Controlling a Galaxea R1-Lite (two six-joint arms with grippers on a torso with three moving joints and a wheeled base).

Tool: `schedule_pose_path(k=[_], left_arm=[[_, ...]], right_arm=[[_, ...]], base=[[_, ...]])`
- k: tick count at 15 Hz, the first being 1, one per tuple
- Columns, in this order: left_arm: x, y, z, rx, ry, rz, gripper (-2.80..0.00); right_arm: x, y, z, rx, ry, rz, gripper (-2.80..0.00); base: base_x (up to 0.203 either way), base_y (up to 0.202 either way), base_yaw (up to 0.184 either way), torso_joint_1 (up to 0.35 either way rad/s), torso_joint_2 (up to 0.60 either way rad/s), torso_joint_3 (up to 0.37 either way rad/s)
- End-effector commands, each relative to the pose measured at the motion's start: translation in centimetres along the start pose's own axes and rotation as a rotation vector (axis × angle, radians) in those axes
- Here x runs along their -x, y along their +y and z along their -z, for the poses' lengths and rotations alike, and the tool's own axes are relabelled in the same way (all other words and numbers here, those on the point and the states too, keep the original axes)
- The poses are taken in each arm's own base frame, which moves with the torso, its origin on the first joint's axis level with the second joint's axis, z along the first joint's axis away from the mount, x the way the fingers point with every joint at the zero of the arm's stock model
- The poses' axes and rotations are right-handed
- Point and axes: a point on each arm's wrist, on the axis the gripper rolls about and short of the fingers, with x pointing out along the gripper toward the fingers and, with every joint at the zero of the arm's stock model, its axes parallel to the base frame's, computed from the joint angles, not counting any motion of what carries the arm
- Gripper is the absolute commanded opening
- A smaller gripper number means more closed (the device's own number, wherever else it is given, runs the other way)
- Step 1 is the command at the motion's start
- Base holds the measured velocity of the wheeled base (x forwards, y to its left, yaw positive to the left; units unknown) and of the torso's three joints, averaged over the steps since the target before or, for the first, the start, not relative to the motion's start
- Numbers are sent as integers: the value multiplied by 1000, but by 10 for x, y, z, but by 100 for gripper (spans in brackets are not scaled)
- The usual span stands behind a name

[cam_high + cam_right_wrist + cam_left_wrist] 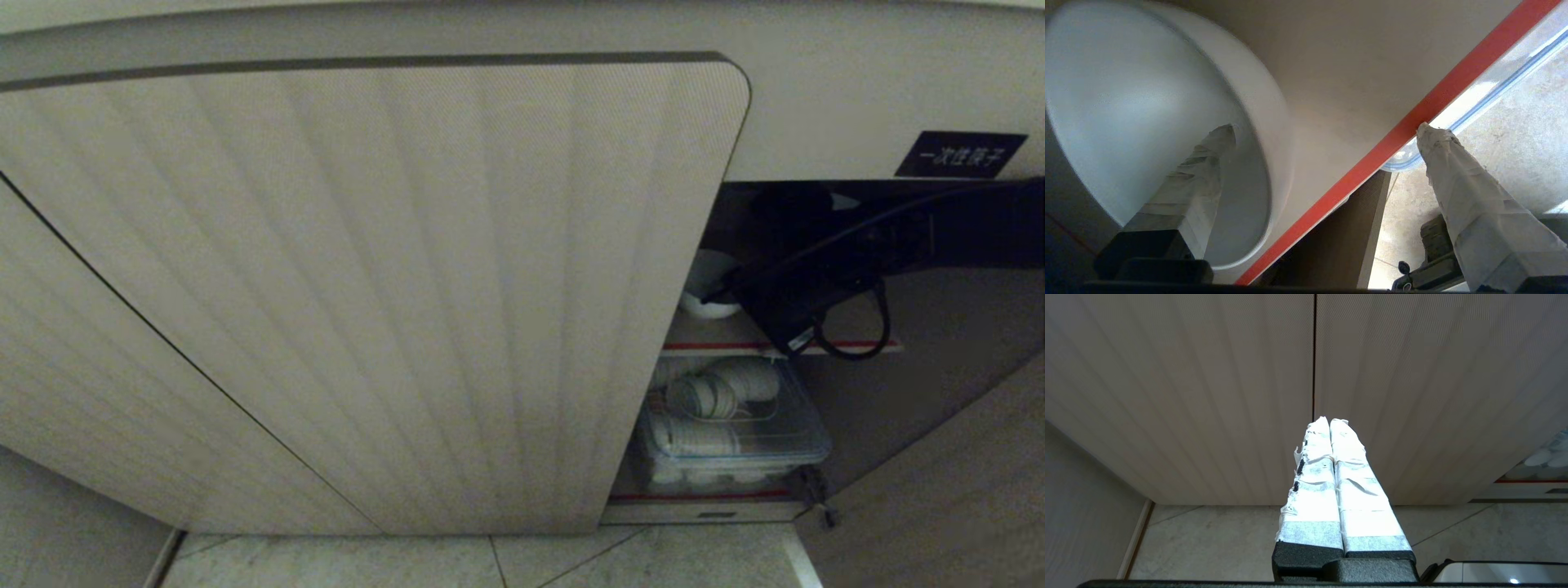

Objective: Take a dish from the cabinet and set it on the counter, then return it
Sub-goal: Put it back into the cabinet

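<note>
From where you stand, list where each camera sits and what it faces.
Head view: on the head, looking down at the ribbed cabinet door; the right arm reaches into the opening by the dish.
Left wrist view: behind the shut left claw, facing closed doors and floor.
Right wrist view: behind the open right claw, one finger in front of the dish's inside; red-edged shelf beneath.
Shared: head and right wrist both show the dish and shelf.

Black label [960, 154] on cabinet [857, 106]: probably "一次性筷子".
</note>
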Motion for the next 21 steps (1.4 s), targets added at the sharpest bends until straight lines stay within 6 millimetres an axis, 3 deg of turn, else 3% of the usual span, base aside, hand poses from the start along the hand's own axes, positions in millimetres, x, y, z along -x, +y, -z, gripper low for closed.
schedule_pose_path(k=[1, 21], left_arm=[[0, 0, 0, 1, 0, 0, -280], [0, 0, 0, 1, 0, 0, -280]], right_arm=[[3, 1, 0, -5, -1, -6, 0], [0, 2, 4, 264, -188, -46, 0]], base=[[0, 0, 0, 0, 0, 0], [0, 0, 0, 0, 0, 0]])
